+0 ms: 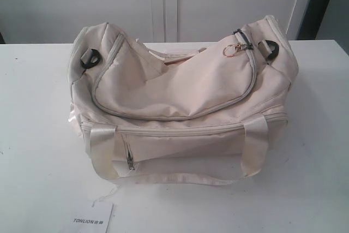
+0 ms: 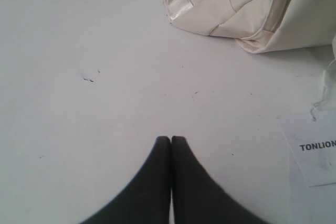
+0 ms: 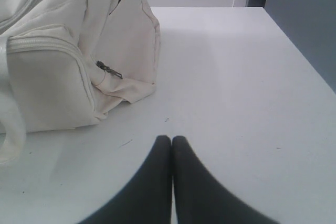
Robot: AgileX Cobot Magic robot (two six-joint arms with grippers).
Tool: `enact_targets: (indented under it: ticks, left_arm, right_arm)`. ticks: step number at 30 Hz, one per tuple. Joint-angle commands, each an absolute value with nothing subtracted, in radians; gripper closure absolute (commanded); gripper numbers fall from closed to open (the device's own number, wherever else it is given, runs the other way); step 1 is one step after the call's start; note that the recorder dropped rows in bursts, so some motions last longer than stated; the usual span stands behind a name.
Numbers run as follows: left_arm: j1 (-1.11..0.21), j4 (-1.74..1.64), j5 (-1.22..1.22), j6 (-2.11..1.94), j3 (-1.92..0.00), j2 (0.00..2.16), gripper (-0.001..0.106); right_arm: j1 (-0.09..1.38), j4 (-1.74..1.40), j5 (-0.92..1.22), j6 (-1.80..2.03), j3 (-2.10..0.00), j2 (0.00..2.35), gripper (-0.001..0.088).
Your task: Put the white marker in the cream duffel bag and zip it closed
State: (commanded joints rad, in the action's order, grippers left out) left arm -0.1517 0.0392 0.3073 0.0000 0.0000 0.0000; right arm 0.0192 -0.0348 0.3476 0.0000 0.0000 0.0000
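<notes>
White paper tag [image 1: 92, 219] printed TONLION lies on the white tabletop [image 1: 38, 151] near the soft cream fabric duffel bag [image 1: 180, 88]. Left gripper [image 2: 171, 139] and right gripper [image 3: 171, 138] both have jaws clenched together, empty.

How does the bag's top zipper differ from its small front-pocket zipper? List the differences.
The top zipper is long and curves around the top of the bag; the front-pocket zipper is short and runs straight. The top zipper carries a gold ring pull; the front-pocket zipper has a small dark pull. Both are set in cream fabric.
</notes>
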Motion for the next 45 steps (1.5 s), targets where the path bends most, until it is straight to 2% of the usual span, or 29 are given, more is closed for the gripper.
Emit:
enact_targets:
  ticks: [8,45]
  left_arm:
    - [-0.021,0.039,0.307,0.000,0.000,0.000,0.105]
    - [-0.023,0.039,0.307,0.000,0.000,0.000,0.105]
  right_arm:
    - [0.019,-0.035,0.348,0.000,0.000,0.000,0.0868]
    - [0.019,-0.035,0.348,0.000,0.000,0.000,0.0868]
